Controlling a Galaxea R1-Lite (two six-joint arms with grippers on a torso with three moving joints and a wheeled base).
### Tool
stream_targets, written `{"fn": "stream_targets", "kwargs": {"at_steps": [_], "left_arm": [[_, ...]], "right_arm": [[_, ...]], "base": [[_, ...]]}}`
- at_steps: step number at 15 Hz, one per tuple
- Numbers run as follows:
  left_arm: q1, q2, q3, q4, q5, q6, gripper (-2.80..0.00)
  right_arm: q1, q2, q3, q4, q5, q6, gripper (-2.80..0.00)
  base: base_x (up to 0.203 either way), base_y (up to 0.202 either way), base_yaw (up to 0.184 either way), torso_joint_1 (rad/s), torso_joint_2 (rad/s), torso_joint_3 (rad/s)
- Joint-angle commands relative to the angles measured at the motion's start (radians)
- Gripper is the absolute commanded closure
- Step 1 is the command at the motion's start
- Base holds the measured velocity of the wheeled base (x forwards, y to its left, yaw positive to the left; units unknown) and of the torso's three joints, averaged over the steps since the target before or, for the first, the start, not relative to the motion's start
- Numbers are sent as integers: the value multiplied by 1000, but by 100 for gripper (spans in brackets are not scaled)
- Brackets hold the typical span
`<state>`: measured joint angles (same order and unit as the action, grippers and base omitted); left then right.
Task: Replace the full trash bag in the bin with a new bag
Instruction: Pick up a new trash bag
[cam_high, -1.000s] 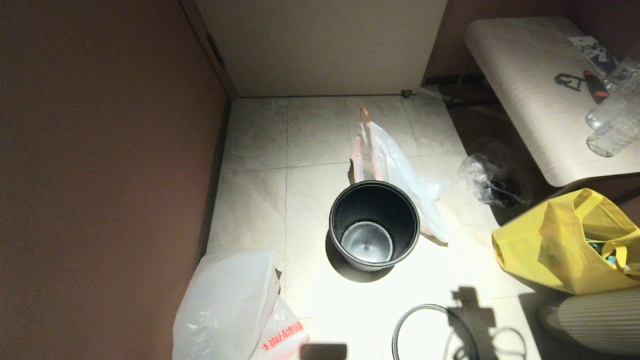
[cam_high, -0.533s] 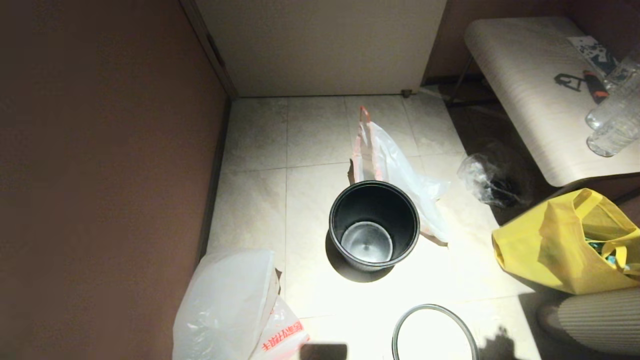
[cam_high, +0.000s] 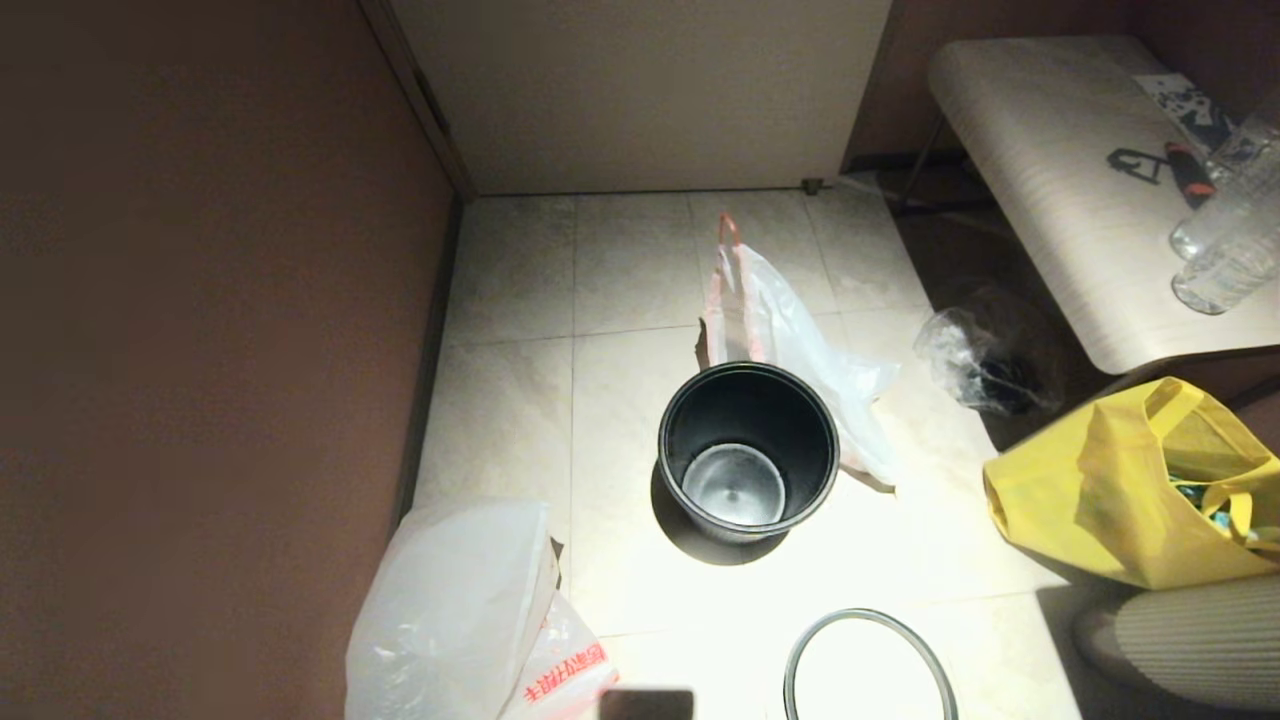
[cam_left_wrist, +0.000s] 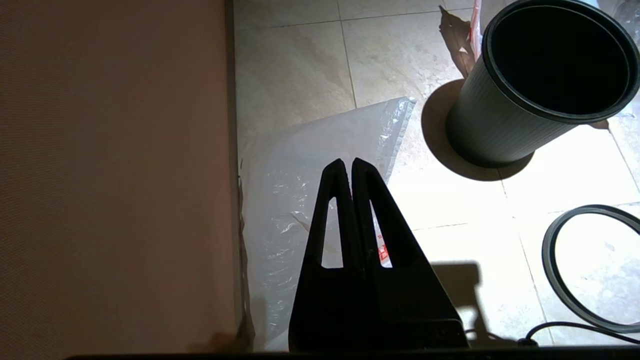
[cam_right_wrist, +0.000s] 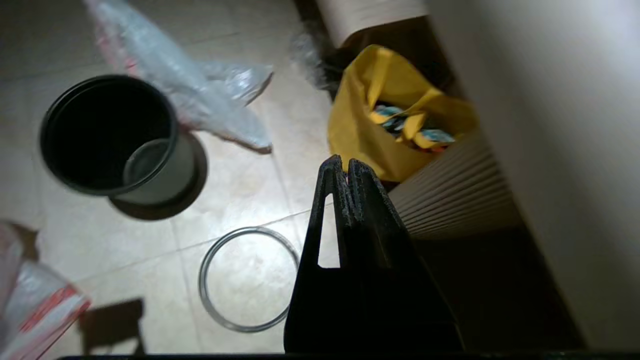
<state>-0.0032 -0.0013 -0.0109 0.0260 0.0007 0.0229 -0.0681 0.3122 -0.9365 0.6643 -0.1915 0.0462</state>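
The arm's shadow by the grey hoop (cam_high: 868, 665) at the bottom is gone now. Both the left gripper (cam_left_wrist: 348, 164) and right gripper (cam_right_wrist: 341, 162) are closed and empty. The new bag (cam_high: 470, 615) waits lower left. The bin (cam_high: 748, 450) stands empty mid-frame, with the full trash bag (cam_high: 790, 340) behind it, so lining comes next.

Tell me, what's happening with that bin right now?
Both grippers, left and right, shut, holding nothing. Bin empty, no bag in it; grey hoop off, on floor. New bag lies nearby. Nothing blocking.
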Motion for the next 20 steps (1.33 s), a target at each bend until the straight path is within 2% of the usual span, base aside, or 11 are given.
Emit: {"fn": "stream_targets", "kwargs": {"at_steps": [1, 7, 9, 10, 15, 20], "left_arm": [[0, 1, 0, 0, 0, 0, 0], [0, 0, 0, 0, 1, 0, 0], [0, 0, 0, 0, 0, 0, 0], [0, 0, 0, 0, 0, 0, 0], [0, 0, 0, 0, 0, 0, 0], [0, 0, 0, 0, -1, 0, 0]], "right_arm": [[1, -34, 42, 3, 50, -1, 0], [39, 1, 170, 10, 60, -2, 0], [147, 2, 192, 15, 57, -3, 0], [165, 3, 202, 18, 56, -3, 0], [139, -31, 311, 18, 55, 11, 0], [118, -47, 338, 18, 55, 14, 0]], "base": [[0, 0, 0, 0, 0, 0], [0, 0, 0, 0, 0, 0], [0, 0, 0, 0, 0, 0], [0, 0, 0, 0, 0, 0], [0, 0, 0, 0, 0, 0], [0, 0, 0, 0, 0, 0]]}}
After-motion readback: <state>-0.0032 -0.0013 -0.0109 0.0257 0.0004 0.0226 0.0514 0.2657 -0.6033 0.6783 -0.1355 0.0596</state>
